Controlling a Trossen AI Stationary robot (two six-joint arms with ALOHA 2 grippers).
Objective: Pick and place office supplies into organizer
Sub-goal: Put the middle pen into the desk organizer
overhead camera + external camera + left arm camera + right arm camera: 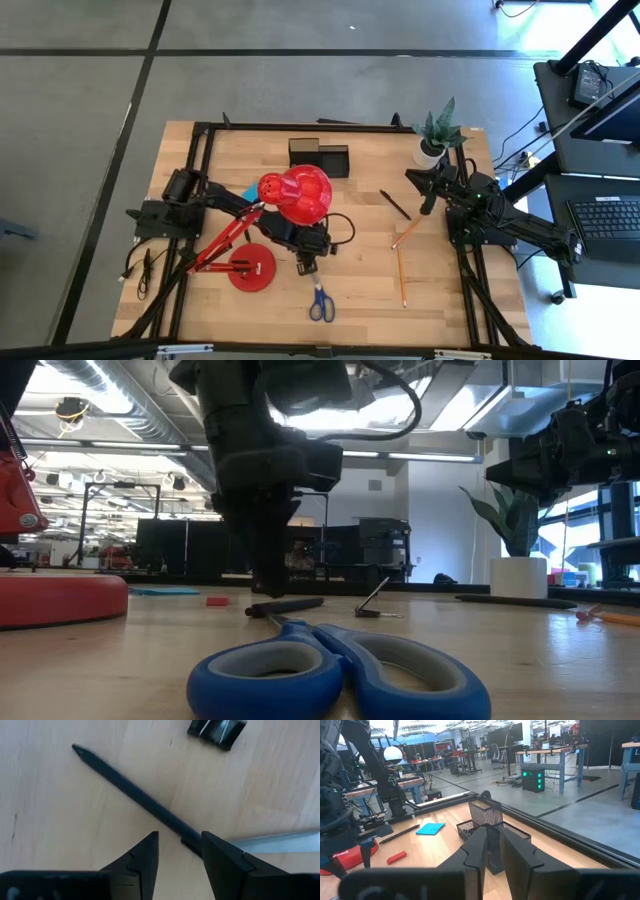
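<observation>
- left gripper (180, 851), jaws apart, straddles a slim black pen (130, 795); nothing lifted.
- right gripper (492, 847), jaws nearly together, waits.
- black mesh organizer (319, 156) looks unfilled; blue-handled scissors (320, 301) and wooden pencils (402, 276) remain.

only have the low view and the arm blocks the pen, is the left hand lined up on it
observer: yes. The left hand is open and pointing down, with a finger on each side of the black pen, which lies flat on the table.
operator: where's the organizer from there
observer: The organizer sits at the table's far edge, beyond the red lamp head.
operator: what else is left out
observer: On the right arm's side lie another pen and two pencils.
</observation>
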